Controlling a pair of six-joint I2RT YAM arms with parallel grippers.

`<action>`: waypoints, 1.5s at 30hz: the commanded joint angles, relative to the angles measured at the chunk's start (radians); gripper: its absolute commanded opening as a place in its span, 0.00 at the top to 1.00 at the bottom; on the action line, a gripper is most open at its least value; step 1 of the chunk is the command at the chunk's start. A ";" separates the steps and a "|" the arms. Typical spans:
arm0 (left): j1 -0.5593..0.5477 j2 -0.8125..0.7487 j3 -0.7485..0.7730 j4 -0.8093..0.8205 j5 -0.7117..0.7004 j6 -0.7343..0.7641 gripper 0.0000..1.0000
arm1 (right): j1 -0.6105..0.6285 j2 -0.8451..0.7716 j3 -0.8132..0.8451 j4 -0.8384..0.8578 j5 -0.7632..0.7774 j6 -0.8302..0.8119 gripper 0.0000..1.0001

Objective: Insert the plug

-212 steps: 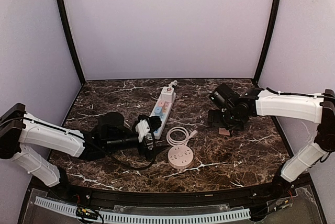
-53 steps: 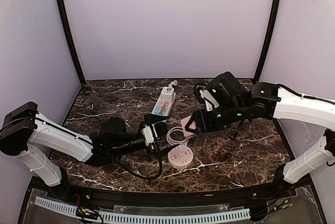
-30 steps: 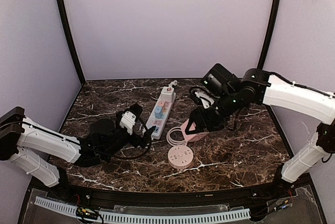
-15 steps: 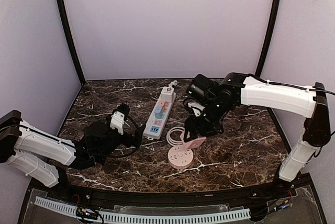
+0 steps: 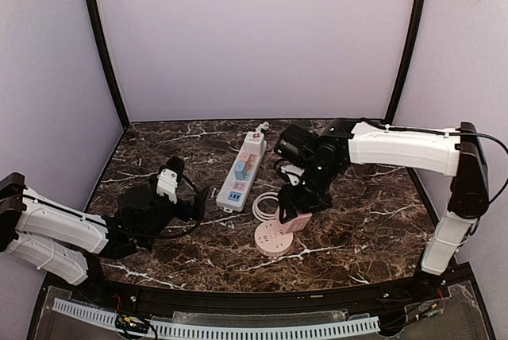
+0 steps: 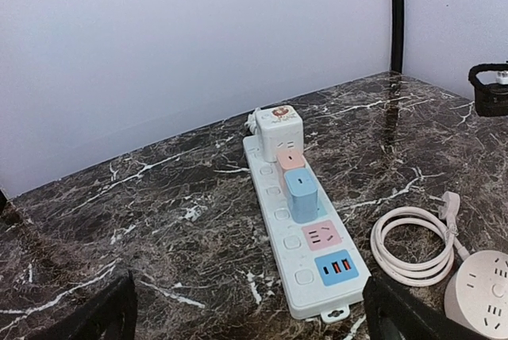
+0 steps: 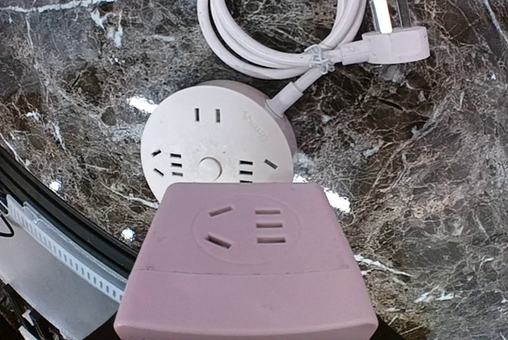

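Observation:
My right gripper [image 5: 295, 214] is shut on a pink square adapter plug [image 7: 248, 268], its socket face toward the wrist camera. The plug hangs just above the right edge of the round pink socket hub [image 7: 213, 140], which lies on the marble table [image 5: 373, 221]; it also shows in the top view [image 5: 273, 239]. The hub's white cord [image 7: 278, 30] is coiled beside it and ends in a loose plug [image 7: 397, 42]. My left gripper [image 6: 250, 312] is open and empty, well above the table, left of the white power strip [image 6: 295, 237].
The power strip [image 5: 242, 169] carries a white charger, a pink adapter and a blue adapter [image 6: 302, 193], with a free pink socket and a USB block at its near end. Black frame posts and lilac walls bound the table.
My right arm has carried the pink plug left and down until it is over the round hub. My left arm has drawn back to the left, away from the power strip.

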 commanded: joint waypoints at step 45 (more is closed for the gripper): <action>0.021 -0.045 -0.029 0.017 0.020 0.020 0.00 | 0.004 0.123 0.035 0.034 0.050 0.046 1.00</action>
